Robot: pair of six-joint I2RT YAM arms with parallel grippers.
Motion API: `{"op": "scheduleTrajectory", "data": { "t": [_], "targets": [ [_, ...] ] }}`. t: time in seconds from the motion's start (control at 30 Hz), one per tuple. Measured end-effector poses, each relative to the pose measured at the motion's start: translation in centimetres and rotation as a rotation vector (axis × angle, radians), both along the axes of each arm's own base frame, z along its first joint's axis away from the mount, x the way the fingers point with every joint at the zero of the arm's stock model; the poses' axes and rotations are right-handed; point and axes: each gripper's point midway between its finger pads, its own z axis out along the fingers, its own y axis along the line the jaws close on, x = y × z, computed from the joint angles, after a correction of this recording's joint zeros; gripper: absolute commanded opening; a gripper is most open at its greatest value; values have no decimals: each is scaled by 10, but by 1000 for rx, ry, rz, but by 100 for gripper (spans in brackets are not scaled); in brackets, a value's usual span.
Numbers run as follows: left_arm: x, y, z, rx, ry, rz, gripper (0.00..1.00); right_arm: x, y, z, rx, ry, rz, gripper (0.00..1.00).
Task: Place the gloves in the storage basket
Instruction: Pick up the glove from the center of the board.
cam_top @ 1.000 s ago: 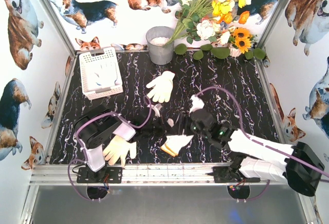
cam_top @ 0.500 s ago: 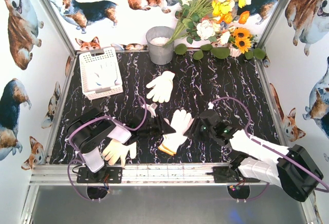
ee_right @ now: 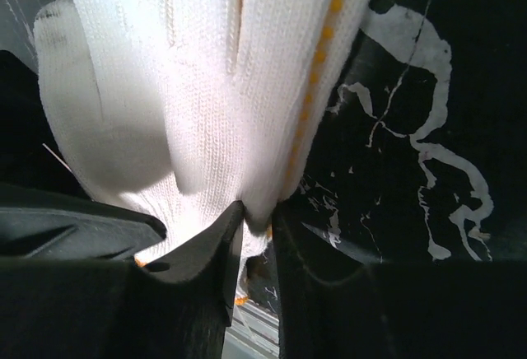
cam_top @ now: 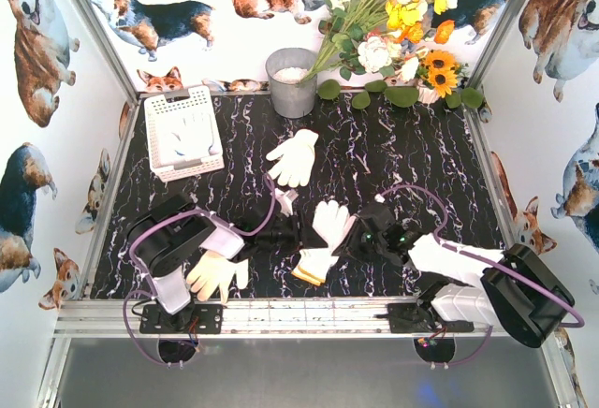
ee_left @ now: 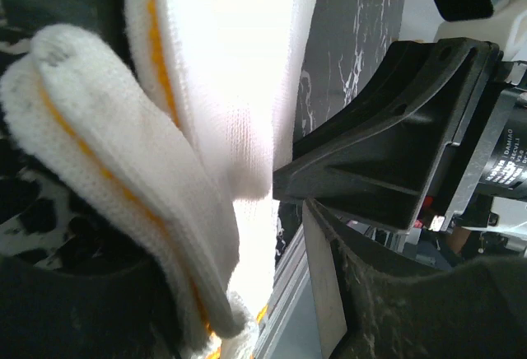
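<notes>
A white glove with an orange cuff (cam_top: 316, 260) lies low on the black marble table between my two grippers. My right gripper (ee_right: 255, 211) is shut on a fold of this glove (ee_right: 206, 87), reaching it from the right (cam_top: 344, 238). My left gripper (cam_top: 296, 233) is open at the glove's left side. In the left wrist view the glove (ee_left: 222, 87) rests against one finger, and a gap separates it from the other finger (ee_left: 370, 293). Another white glove (cam_top: 293, 157) lies mid-table. A yellow glove (cam_top: 215, 272) lies by the left arm's base. The white storage basket (cam_top: 160, 109) stands at the back left with white gloves inside.
A grey metal bucket (cam_top: 292, 82) stands at the back centre. A bunch of flowers (cam_top: 393, 24) leans at the back right. The metal rail (cam_top: 309, 314) runs along the table's near edge, close in front of the glove.
The right gripper has come down from above and closed on the white glove. The left gripper, shut on it a second ago, has opened. The glove has been pulled out flatter.
</notes>
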Motion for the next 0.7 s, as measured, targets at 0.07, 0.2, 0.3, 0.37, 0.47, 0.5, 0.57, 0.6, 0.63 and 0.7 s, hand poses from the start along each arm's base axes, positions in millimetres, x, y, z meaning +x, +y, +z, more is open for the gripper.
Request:
{"op": "scheduleTrajectory", "data": {
  "t": [0.07, 0.2, 0.3, 0.37, 0.47, 0.5, 0.57, 0.6, 0.63, 0.7],
  "targets": [
    [-2, -6, 0, -6, -1, -22, 44, 0, 1, -1, 17, -6, -4, 22],
    [-2, -12, 0, -11, -6, -49, 42, 3, 5, -1, 41, -11, -11, 20],
    [-2, -12, 0, -9, -7, -50, 32, 4, 8, -2, 49, -13, -9, 20],
    [-2, -11, -2, 0, -6, -46, 22, 5, 8, -2, 51, -14, -8, 20],
    [-1, -8, -8, 32, -6, -33, 7, 5, 8, -1, 51, -15, -8, 25],
    [0, -5, -10, 49, -10, -30, 3, 5, 8, -1, 50, -18, -8, 27],
    [2, -2, -11, 80, -22, -19, 0, 5, 6, 1, 44, -26, -8, 31],
    [3, 0, -11, 96, -32, -14, 0, 5, 5, 1, 35, -31, -5, 33],
    [5, 1, -10, 110, -39, -9, 0, 5, 4, 2, 26, -35, -1, 34],
    [9, 5, -8, 141, -58, 11, 0, 6, 0, 3, 4, -42, 0, 36]
  ]
}}
